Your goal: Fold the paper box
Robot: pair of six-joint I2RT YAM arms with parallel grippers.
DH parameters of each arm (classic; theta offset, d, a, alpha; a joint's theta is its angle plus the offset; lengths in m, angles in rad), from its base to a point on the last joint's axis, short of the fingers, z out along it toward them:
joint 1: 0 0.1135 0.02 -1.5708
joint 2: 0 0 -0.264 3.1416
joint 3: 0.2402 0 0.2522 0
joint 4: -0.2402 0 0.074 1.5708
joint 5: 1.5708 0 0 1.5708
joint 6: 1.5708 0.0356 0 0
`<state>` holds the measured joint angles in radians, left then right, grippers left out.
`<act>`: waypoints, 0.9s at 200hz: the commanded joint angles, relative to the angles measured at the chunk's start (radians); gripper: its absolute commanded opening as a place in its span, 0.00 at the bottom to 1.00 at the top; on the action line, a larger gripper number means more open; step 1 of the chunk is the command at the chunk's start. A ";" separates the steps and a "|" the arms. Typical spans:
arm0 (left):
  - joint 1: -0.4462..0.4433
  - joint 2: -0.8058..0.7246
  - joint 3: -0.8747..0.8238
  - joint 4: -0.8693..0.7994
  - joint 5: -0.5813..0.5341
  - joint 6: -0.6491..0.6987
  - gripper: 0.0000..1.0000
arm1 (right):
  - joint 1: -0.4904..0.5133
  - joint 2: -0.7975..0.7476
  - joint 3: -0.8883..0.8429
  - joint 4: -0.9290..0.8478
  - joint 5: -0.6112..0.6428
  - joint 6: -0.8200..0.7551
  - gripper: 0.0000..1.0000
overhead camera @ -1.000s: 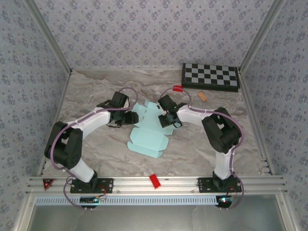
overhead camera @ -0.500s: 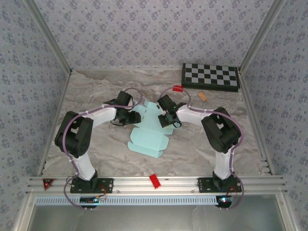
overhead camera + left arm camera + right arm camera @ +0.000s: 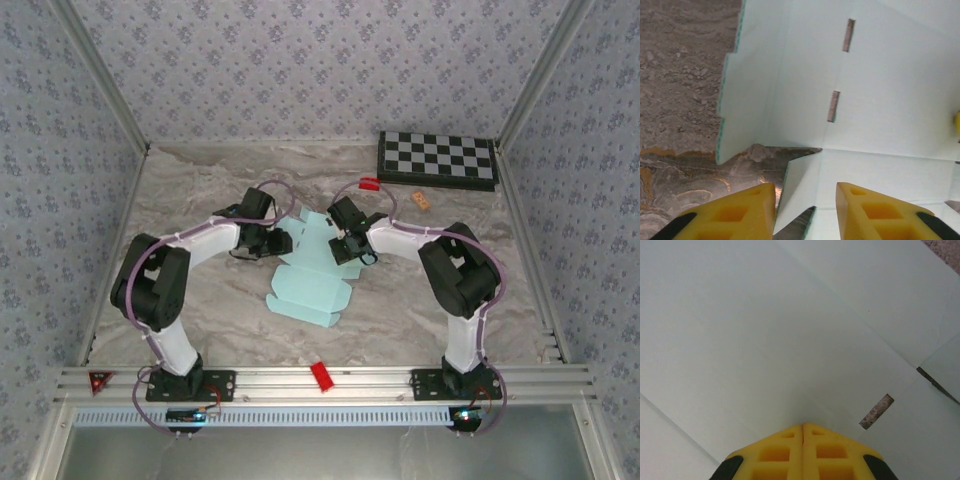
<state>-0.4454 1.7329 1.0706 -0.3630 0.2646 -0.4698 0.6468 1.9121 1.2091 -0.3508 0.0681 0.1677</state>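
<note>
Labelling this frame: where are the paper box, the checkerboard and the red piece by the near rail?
paper box (image 3: 305, 292): top view, near panel.
checkerboard (image 3: 437, 160): top view, centre.
red piece (image 3: 321, 375): top view, centre.

Pale blue paper box (image 3: 308, 290), black-and-white checkerboard (image 3: 437, 160), grey-brown marbled table (image 3: 195, 195), floral-patterned grey walls (image 3: 300, 60)

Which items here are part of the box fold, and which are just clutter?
In the job: paper box, left arm's fingers, right arm's fingers.
Lying about: checkerboard, red piece beside the right arm, small tan piece, red piece at the near edge.
</note>
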 commanded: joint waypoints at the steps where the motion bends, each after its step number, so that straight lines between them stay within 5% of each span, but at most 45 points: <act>1: -0.007 -0.047 0.029 0.001 0.033 -0.004 0.35 | 0.005 0.027 0.021 -0.044 0.011 0.019 0.00; 79: -0.062 -0.010 0.055 0.012 0.044 -0.006 0.34 | 0.003 0.029 0.013 -0.031 -0.004 0.056 0.00; 108: -0.077 -0.045 0.044 0.006 -0.035 -0.003 0.35 | 0.005 0.033 0.012 -0.028 -0.005 0.057 0.00; 143: -0.085 -0.075 0.026 -0.068 -0.270 -0.035 0.45 | 0.003 0.034 0.015 -0.032 -0.007 0.058 0.00; 180: -0.085 -0.025 0.038 -0.086 -0.255 -0.032 0.52 | 0.004 0.035 0.015 -0.035 -0.005 0.057 0.00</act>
<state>-0.5255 1.6909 1.0985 -0.4091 0.0490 -0.4931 0.6468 1.9167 1.2148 -0.3561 0.0677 0.2073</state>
